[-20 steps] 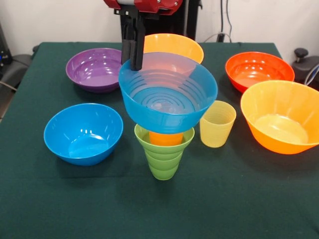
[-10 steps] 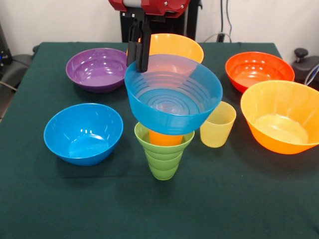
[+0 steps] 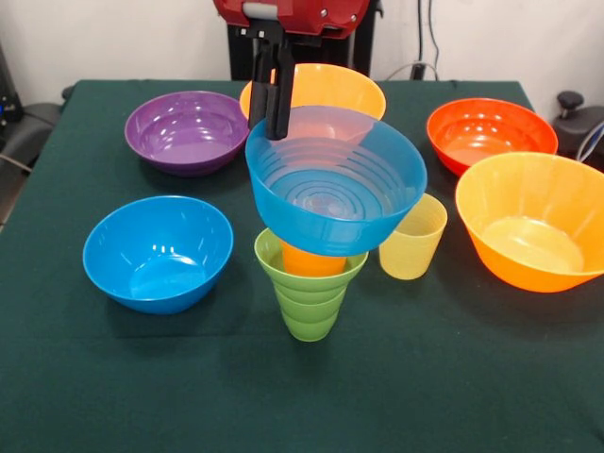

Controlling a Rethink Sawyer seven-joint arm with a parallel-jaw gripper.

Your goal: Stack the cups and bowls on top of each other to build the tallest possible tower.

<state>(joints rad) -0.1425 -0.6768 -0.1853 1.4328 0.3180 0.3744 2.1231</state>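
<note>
The gripper point(image 3: 276, 127) jaws pinch the rim of the see-through blue bowl point(image 3: 335, 193), held over the green cup point(image 3: 310, 297) with the orange cup point(image 3: 311, 261) inside.

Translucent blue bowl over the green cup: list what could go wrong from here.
1. The gripper pinches the translucent blue bowl by one rim only, so it hangs tilted and may land crooked.
2. It looks off-centre over the green cup and the orange cup inside; released there, it could slide off.
3. A fall could hit the yellow cup.
</note>
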